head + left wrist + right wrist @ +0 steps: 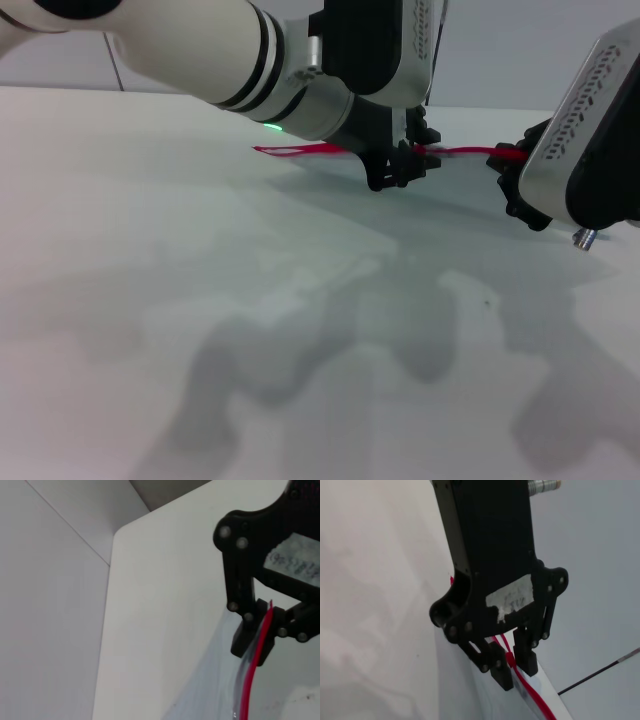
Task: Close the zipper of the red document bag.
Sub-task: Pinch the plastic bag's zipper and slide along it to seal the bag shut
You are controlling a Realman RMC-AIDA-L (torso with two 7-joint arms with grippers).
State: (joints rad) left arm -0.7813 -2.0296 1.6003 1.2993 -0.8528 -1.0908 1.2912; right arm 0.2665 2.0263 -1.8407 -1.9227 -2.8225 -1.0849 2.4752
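Nearest us lies the white table (150, 330), and on it the red document bag (330, 250), flat, translucent and hard to trace at its near edge; we cannot tell any contents. Its zipper (300, 150) runs along the far edge. Our left gripper (403, 165) stands part open around the zipper mid-length. Our right gripper (513, 172), partly hidden behind its wrist housing, pinches the zipper's right end.

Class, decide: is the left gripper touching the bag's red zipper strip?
Touching. The left wrist view shows the left gripper part open around the zipper, the red strip between its black fingers. The head view agrees.
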